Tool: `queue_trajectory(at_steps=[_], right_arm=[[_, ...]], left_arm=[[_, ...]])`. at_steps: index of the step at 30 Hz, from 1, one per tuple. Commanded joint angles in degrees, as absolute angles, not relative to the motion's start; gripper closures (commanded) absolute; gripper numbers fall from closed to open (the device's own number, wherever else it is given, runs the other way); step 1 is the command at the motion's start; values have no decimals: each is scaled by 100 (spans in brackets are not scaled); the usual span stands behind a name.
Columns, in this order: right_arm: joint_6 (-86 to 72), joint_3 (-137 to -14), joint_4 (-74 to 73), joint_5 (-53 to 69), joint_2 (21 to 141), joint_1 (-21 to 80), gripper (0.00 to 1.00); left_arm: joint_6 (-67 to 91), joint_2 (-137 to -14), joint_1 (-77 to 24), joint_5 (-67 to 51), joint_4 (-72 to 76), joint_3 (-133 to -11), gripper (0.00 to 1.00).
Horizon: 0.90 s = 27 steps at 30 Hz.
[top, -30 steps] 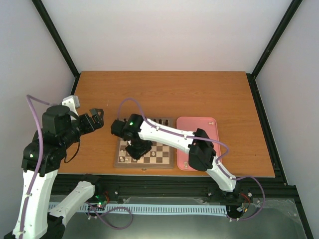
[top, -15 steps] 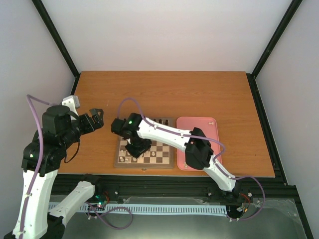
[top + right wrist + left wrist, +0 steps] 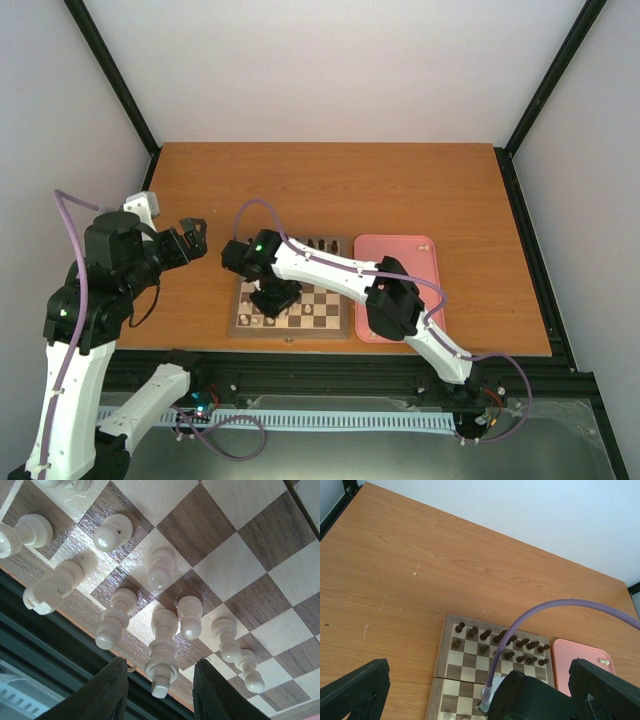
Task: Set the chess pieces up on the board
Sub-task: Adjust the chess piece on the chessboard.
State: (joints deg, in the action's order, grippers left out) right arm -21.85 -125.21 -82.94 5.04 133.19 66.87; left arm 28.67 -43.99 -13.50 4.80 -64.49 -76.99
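Note:
The board (image 3: 345, 325) lies at the table's near edge. Dark chessmen (image 3: 485, 635) fill its far rows. Several cream-white chess pieces (image 3: 307, 310) stand on its near rows. My right gripper (image 3: 272, 298) hangs low over the board's near left part. In the right wrist view it (image 3: 161, 682) is open, its fingers (image 3: 107, 692) on either side of a tall white piece (image 3: 162, 645) that stands on a near-edge square, with a gap on both sides. More white pieces (image 3: 114, 617) stand close around it. My left gripper (image 3: 192, 232) is open and empty, raised left of the board.
A pink tray (image 3: 415, 262) lies right of the board and also shows in the left wrist view (image 3: 580, 660). The right arm (image 3: 330, 268) stretches across the board. A purple cable (image 3: 545, 610) arcs over the dark pieces. The black frame rail (image 3: 60, 650) runs just past the board's near edge.
The right arm has shifted slightly to the left over the board, its elbow moving left too. The left arm has not moved.

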Motion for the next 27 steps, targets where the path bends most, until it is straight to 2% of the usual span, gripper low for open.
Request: queue_trajectory(at_steps=[1,18,27], right_arm=[[-2139,-12554,-8264,484,13372,6664,63],[-2147,-12239,-8183,518,13321,6656,76],[-2105,-12230,-8250,547,13280,6656,79]], left_arm=[[2761,-4394,-1310,548,-6547,-7770,0],[2760,-4385,-1311,562,-6539,-7701,0],[2785,-4398,-1313,545,-6483,-7656,0]])
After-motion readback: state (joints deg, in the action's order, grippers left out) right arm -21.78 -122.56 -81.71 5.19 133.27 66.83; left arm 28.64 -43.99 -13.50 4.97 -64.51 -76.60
